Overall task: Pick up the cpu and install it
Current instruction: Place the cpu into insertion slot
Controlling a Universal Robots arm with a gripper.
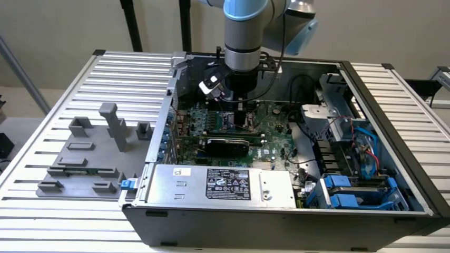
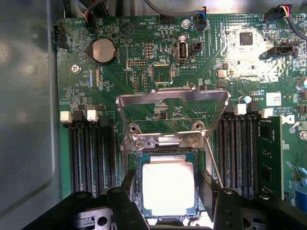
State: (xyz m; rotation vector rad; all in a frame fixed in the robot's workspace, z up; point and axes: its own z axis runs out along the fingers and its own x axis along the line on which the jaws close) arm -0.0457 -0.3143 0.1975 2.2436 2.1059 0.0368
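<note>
The cpu (image 2: 168,188) lies flat in its socket on the green board (image 2: 144,57), directly under the claw (image 2: 167,191) (clamped or released, I cannot tell). The metal cover frame (image 2: 172,103) stands open, so closing it seems left.

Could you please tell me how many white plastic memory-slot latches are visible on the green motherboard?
4. Two white plastic latches sit on one side of the square silver-topped cpu, two on the other; the black claw may hide more.
</note>
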